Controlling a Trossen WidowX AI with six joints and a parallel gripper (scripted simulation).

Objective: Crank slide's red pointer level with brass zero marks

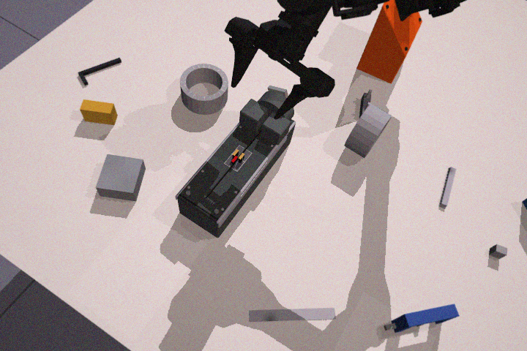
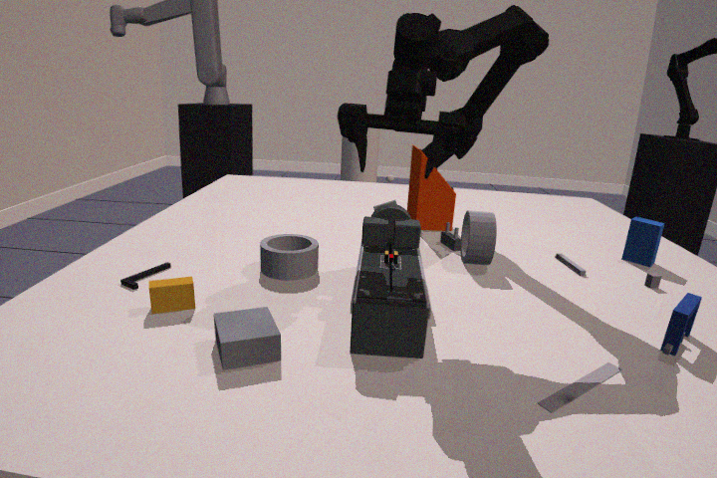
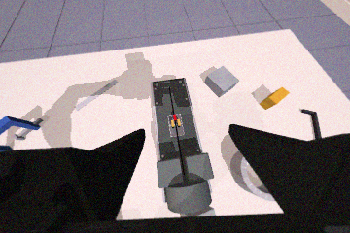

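The dark slide machine [image 1: 206, 182] [image 2: 388, 330] [image 3: 162, 104] stands on the table. Its red pointer [image 1: 234, 159] [image 2: 390, 256] [image 3: 174, 117] sits by two brass marks [image 1: 241, 157] [image 2: 395, 255] [image 3: 178, 123]. In the top view and the wrist view, the pointer shows slightly off the marks, toward the end away from the crank. The round crank hub [image 1: 274, 98] [image 2: 390, 213] [image 3: 189, 196] is at the back end; the crank's handle is hidden in all views. My gripper [image 1: 255, 101] [image 2: 394, 172] [image 3: 187, 130] is open and empty, above the machine's back end and touching nothing.
A grey ring [image 1: 204, 101] [image 2: 289, 262] stands left of the machine, with a grey block [image 1: 121, 173] and a yellow block [image 1: 97, 111] further out. A grey wheel [image 1: 367, 130] and an orange wedge [image 1: 380, 53] stand right and behind. A blue frame [image 1: 427, 316] lies front right.
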